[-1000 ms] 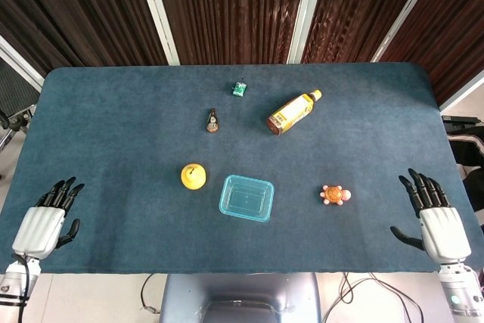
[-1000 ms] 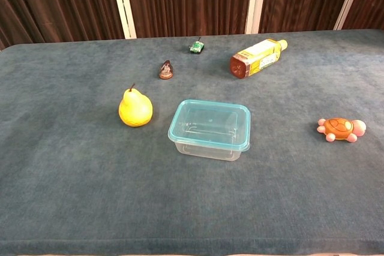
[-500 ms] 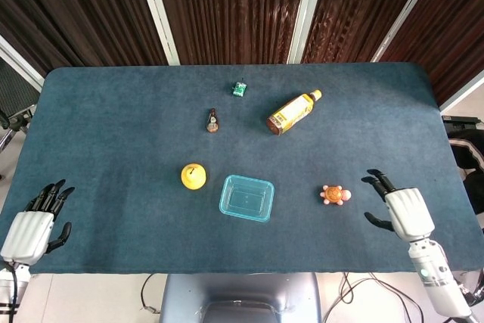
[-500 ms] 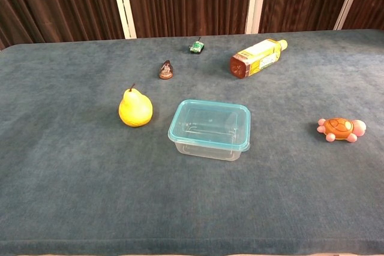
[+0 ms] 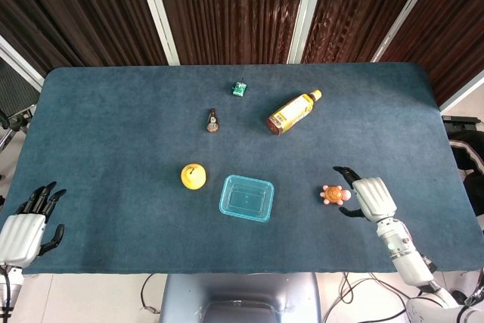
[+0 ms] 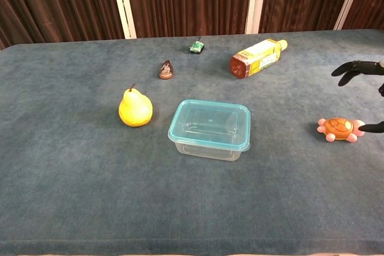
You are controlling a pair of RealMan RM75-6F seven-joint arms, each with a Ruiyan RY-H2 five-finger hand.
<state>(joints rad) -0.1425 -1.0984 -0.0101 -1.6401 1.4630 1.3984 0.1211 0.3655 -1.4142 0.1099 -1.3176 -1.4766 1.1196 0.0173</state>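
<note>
My right hand hovers just right of the orange toy turtle, fingers spread and holding nothing. In the chest view only its fingertips enter from the right edge, above and beside the turtle. At the table's near left corner my left hand stays open, far from everything, and the chest view does not show it. A clear teal-rimmed container sits near the middle, with a yellow pear to its left.
On the far half of the blue table a yellow bottle lies on its side. A small brown figurine and a small green toy stand nearby. Dark curtains hang behind the table.
My right hand has swept in from the table's right edge leftward to the turtle's side and now shows in the chest view. My left hand has drawn back towards the near left corner.
</note>
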